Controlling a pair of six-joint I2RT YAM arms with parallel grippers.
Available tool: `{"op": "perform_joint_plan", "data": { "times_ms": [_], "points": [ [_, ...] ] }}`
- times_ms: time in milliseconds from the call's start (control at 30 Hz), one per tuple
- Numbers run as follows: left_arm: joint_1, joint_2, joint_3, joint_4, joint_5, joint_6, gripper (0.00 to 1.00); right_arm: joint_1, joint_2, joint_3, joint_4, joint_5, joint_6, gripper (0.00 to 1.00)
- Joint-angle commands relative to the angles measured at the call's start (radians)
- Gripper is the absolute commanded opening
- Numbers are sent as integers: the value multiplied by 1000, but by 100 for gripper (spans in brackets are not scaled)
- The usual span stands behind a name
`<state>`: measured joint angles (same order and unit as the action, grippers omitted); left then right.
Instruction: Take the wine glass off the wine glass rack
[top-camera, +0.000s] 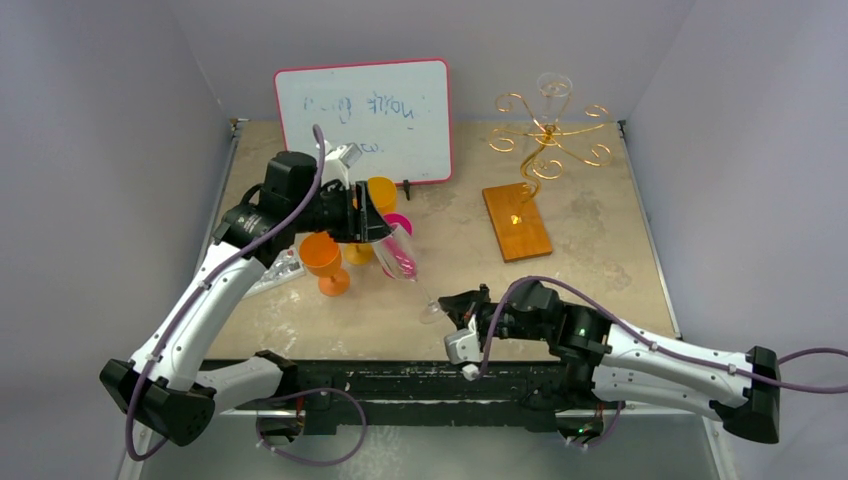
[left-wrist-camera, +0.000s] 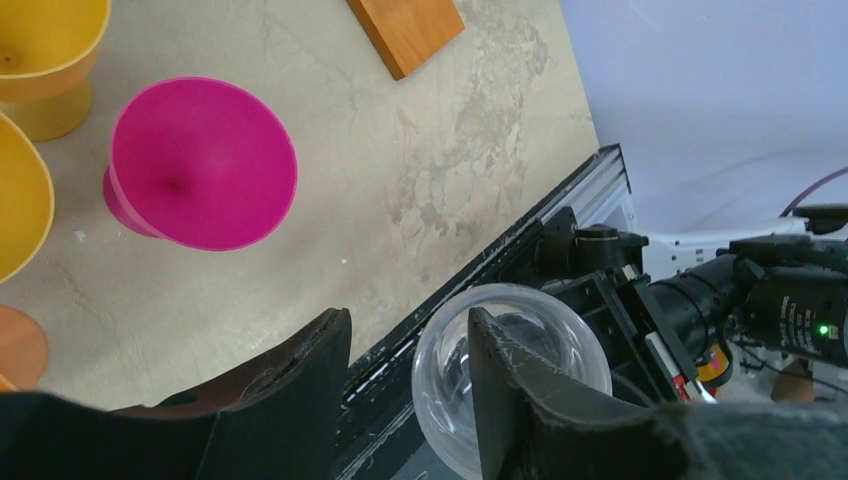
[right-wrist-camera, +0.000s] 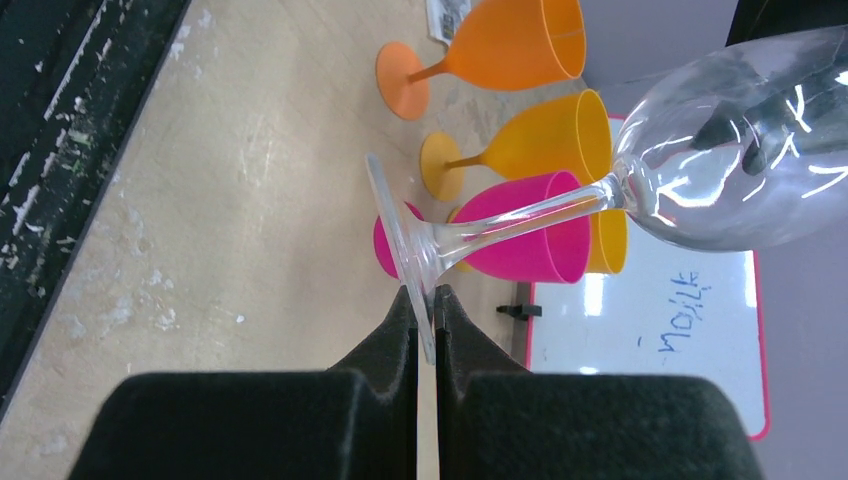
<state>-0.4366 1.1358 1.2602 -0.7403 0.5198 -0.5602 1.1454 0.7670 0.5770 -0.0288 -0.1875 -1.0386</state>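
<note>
**A:** Top external view first. Where is the wine glass (top-camera: 402, 260)?

**B:** Off the wine glass rack (top-camera: 548, 135), slung between the two arms just in front of the pink cup (top-camera: 399, 223). It is clear, smooth and thin-stemmed. Its long axis runs on a slant. The bowl is up at the far left by the left gripper (top-camera: 372, 225), and the round foot is down at the near right by the right gripper (top-camera: 447, 305).

**A:** And the rack?

**B:** Gold wire scrolls on a thin stem over a flat orange-brown wooden base. It stands well to the right of the pink cup and farther back.

**A:** Left wrist view?

**B:** The pink cup (left-wrist-camera: 200, 165) is a matte cone seen from above, standing on the mottled beige table (left-wrist-camera: 450, 180). Right of it and lower in the frame, the wine glass (left-wrist-camera: 445, 400) shows as a glossy round bowl. The left gripper (left-wrist-camera: 408, 320) has its black fingers apart. One finger overlaps the bowl, and I cannot tell whether it touches.

**A:** Right wrist view?

**B:** The right gripper (right-wrist-camera: 425, 305) is pinched tight on the thin edge of the foot. From there the stem of the wine glass (right-wrist-camera: 625, 188) crosses in front of the pink cup (right-wrist-camera: 520, 255) and climbs to the right. The bowl runs out at the frame's upper right edge.
</note>
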Motion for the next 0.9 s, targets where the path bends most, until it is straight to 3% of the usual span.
{"op": "perform_joint_plan", "data": {
  "times_ms": [0,133,367,433,567,700,867],
  "points": [
    [-2,-24,-4,-14,111,125,43,0,-16,79,53,190,-65,0],
    [-2,-44,-28,-9,189,163,34,0,-57,76,58,176,-104,0],
    [-4,-115,-95,71,349,185,33,0,-71,87,60,173,-204,0],
    [-4,-116,-96,57,369,196,25,0,-64,100,57,189,-219,0],
    [-3,-95,-21,-152,324,358,0,-1,-69,104,48,275,-240,2],
    [-5,-145,-33,-107,338,324,0,-1,-100,106,56,274,-246,14],
    [-4,-198,-41,-19,334,228,0,0,-124,97,71,213,-202,17]
  ]
}}
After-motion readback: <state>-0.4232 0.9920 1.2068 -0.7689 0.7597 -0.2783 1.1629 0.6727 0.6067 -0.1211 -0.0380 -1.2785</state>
